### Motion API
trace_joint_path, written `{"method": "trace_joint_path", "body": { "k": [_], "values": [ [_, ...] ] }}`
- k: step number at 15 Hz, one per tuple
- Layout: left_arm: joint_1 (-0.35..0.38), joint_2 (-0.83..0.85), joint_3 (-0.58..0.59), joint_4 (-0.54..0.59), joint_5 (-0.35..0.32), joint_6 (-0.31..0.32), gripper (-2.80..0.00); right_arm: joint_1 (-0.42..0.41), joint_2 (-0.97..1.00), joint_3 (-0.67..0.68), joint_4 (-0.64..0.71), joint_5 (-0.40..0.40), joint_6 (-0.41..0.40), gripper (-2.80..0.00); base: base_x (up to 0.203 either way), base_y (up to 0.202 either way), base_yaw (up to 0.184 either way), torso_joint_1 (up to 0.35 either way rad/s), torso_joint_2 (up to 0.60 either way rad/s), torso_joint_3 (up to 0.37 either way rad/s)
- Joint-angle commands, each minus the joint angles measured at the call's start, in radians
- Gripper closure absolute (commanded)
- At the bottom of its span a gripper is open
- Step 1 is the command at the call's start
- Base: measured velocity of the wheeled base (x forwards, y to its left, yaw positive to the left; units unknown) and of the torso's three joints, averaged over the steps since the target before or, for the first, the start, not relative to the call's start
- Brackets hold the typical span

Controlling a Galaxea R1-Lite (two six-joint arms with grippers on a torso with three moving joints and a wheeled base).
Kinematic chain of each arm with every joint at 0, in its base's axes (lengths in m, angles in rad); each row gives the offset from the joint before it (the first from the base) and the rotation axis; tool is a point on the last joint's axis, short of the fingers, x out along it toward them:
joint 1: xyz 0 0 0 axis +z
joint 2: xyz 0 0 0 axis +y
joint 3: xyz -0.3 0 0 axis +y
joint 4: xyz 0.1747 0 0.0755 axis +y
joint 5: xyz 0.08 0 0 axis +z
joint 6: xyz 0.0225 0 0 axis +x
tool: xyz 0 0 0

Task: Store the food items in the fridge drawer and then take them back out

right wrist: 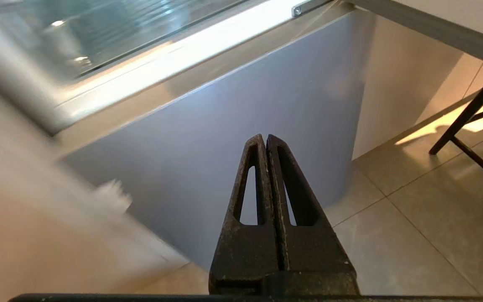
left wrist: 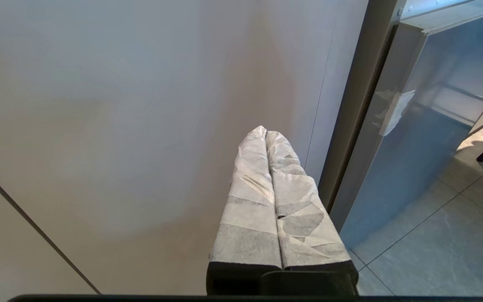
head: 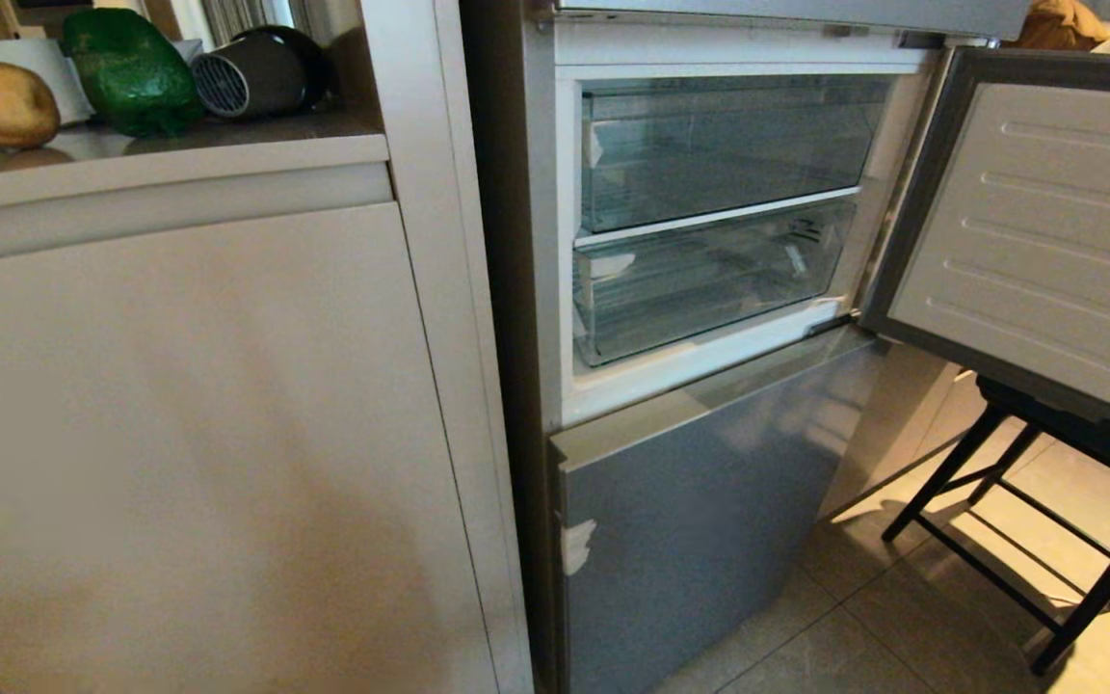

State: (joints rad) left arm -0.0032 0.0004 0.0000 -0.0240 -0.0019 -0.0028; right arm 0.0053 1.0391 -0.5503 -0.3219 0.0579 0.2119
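Observation:
A tan potato [head: 4,102] and a glossy green bell pepper [head: 131,69] sit on the counter at the far left. The silver fridge stands with its middle door [head: 1046,231] swung open to the right. Two clear fridge drawers are pushed in, an upper one [head: 724,145] and a lower one [head: 700,280]. Neither arm shows in the head view. My left gripper [left wrist: 265,132], wrapped in white, is shut and empty before the beige cabinet front. My right gripper [right wrist: 265,138] is shut and empty, low before the fridge's grey lower door [right wrist: 245,126].
A black fan-like appliance [head: 256,72] and a white cup [head: 39,63] share the counter with the food. A black-legged stool [head: 1046,520] stands on the tiled floor under the open door. The beige cabinet [head: 189,424] fills the left.

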Motion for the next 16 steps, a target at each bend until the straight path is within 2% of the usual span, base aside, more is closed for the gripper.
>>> {"method": "trace_joint_path", "body": {
  "k": [1,4,7,8,9,16],
  "values": [
    [0.000,0.000,0.011,-0.001,0.000,0.000,0.00,-0.007,0.347,-0.031,-0.198,-0.001,-0.008,0.00,0.000,0.000,0.000,0.000,0.00,0.000],
    [0.000,0.000,0.011,-0.001,-0.001,0.000,0.00,-0.015,0.654,-0.084,-0.571,0.049,-0.059,0.00,0.000,0.000,0.000,0.000,0.00,0.000],
    [0.000,0.000,0.011,-0.001,0.000,0.000,0.00,-0.017,0.890,-0.232,-0.800,0.136,-0.101,0.00,0.000,0.000,0.000,0.000,0.00,0.000],
    [0.000,0.000,0.011,-0.001,0.000,0.000,0.00,-0.016,0.949,-0.302,-0.831,0.152,-0.109,-1.69,0.000,0.000,0.000,0.000,0.00,0.000],
    [0.000,0.000,0.011,-0.001,0.000,0.000,0.00,-0.013,0.994,-0.363,-0.849,0.163,-0.117,-2.80,0.000,0.000,0.000,0.000,0.00,0.000],
    [0.000,0.000,0.011,-0.001,0.000,0.000,0.00,0.135,1.152,-0.641,-0.868,0.181,-0.148,-2.80,0.000,0.000,0.000,0.000,0.00,0.000]
  ]
}}
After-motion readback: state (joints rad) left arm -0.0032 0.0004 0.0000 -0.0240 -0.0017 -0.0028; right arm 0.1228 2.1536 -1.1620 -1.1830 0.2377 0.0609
